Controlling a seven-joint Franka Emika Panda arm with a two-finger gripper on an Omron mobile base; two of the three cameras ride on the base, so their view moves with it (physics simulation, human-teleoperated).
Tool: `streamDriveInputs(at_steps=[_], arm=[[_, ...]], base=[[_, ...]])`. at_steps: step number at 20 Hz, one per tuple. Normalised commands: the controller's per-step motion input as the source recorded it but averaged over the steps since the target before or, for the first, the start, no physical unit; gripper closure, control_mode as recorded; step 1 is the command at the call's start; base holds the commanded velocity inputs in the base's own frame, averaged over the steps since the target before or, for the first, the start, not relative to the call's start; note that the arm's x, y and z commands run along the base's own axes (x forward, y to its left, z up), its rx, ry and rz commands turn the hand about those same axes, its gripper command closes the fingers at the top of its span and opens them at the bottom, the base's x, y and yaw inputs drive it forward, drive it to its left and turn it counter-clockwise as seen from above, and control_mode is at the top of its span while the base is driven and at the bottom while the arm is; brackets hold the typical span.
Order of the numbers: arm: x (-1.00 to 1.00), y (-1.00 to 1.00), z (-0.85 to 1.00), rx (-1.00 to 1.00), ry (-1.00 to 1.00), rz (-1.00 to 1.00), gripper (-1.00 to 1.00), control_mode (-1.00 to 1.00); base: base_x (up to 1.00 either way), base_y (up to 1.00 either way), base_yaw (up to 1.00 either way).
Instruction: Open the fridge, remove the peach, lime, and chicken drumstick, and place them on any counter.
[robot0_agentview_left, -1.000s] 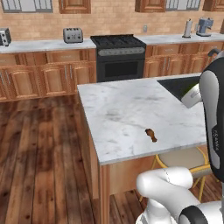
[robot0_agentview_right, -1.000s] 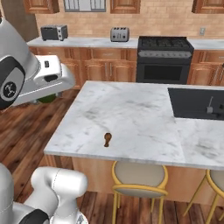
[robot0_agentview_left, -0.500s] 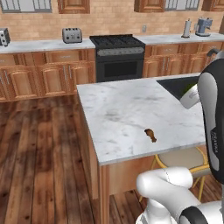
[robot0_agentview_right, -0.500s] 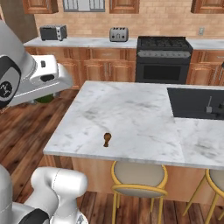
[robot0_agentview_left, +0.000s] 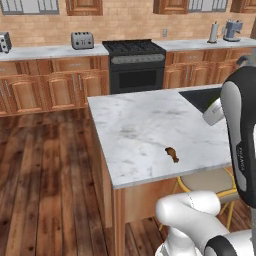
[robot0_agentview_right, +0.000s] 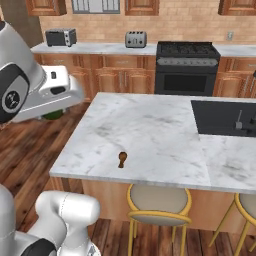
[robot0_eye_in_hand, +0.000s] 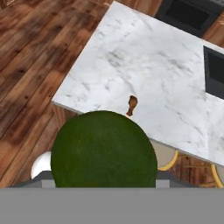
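A dark green lime (robot0_eye_in_hand: 103, 148) fills the lower middle of the hand view and hides my fingertips. In the right base view my gripper (robot0_agentview_right: 55, 106) hangs left of the island, over the wooden floor, shut on the lime (robot0_agentview_right: 51, 115), which shows as a green patch under the hand. A small brown chicken drumstick (robot0_agentview_left: 172, 154) (robot0_agentview_right: 121, 159) (robot0_eye_in_hand: 131, 105) lies on the white marble counter (robot0_agentview_left: 140, 120) (robot0_agentview_right: 150, 130) (robot0_eye_in_hand: 144, 61) near its front edge. The fridge and the peach are out of view.
A black sink (robot0_agentview_right: 225, 117) with a tap is cut into the island's right part. Yellow-framed stools (robot0_agentview_right: 157, 205) stand under its front edge. Behind are a black stove (robot0_agentview_right: 187, 67), wooden cabinets and a toaster (robot0_agentview_right: 135, 39) on the long countertop. Wooden floor lies left.
My hand with the lime has drifted a little to the left in the left base view. The drumstick has stayed where it was.
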Motion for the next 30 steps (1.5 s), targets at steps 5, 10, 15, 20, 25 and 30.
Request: streamDriveInputs(at_steps=[5,10,15,20,25,30], arm=[[0.61,0.01,-0.60,0.00,0.21,0.00,1.00,-1.00],[0.76,0.06,-0.87,0.00,0.09,0.00,1.00,-1.00],[0.89,0.09,-0.81,0.04,0.00,0.00,1.00,-1.00],[1.00,0.02,-0.67,0.06,0.01,0.00,1.00,-1.00],[1.00,0.00,-0.76,0.00,0.01,0.00,1.00,-1.00],[0.87,0.00,-0.61,0.00,0.08,0.00,1.00,-1.00]], base=[[0.00,0.00,0.00],[0.00,0.00,0.00],[0.00,0.00,0.00],[0.00,0.00,0.00],[0.00,0.00,0.00],[0.00,0.00,0.00]])
